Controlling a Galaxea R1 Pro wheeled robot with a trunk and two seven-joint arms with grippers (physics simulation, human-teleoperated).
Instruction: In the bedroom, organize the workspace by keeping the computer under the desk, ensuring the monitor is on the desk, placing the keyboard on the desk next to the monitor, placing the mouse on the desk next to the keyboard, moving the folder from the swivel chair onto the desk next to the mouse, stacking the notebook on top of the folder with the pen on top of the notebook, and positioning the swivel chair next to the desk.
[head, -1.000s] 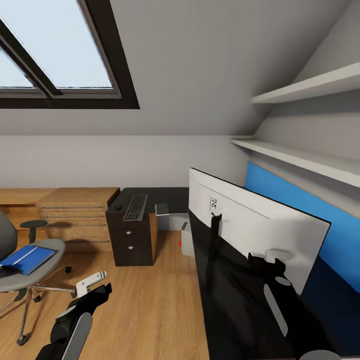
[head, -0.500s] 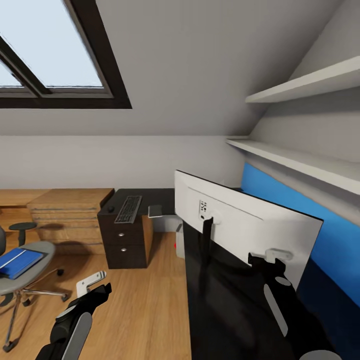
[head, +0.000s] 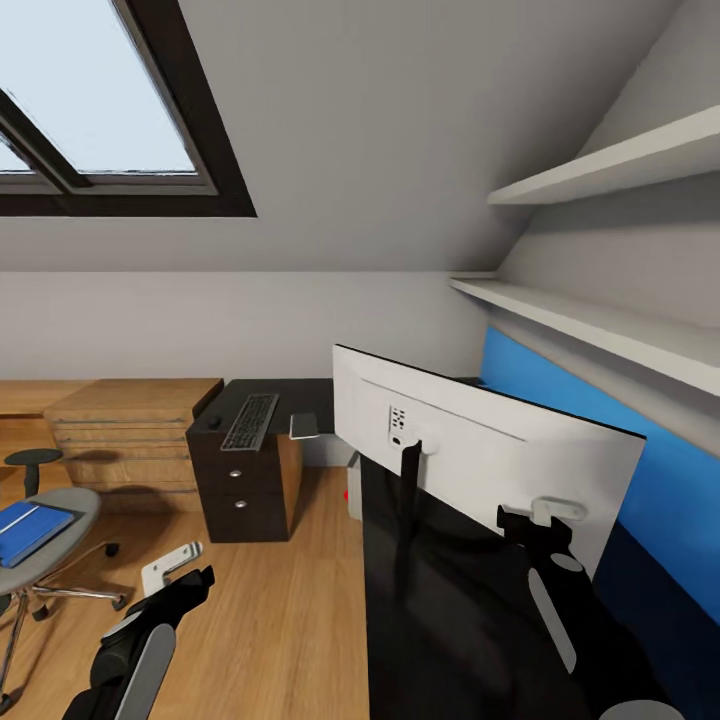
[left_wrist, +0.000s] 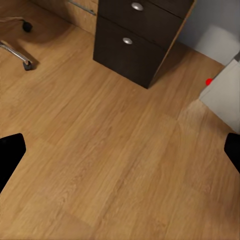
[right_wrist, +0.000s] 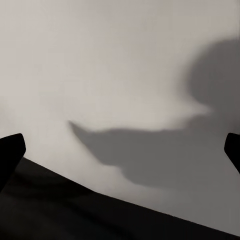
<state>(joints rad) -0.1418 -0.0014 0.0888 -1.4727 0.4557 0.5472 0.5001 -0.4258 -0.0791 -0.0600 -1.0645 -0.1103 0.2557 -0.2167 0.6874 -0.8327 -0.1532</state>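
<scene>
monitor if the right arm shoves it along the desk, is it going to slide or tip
Probably apt to tip: the monitor is a wide, thin panel on a slim stand, so a push high on its white back would lever it over. It likely slides better pushed low, since the black desk looks smooth. The panel seems stiff but fragile.

One monitor (head: 480, 450), one keyboard (head: 250, 421), two shelves (head: 600, 170)

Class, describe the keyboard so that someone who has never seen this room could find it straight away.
Find the black desk against the far wall, under the roof window. On the end above its drawer unit lies the keyboard: long, slim and dark with grey keys. It is far longer than the small black mouse beside it.
</scene>
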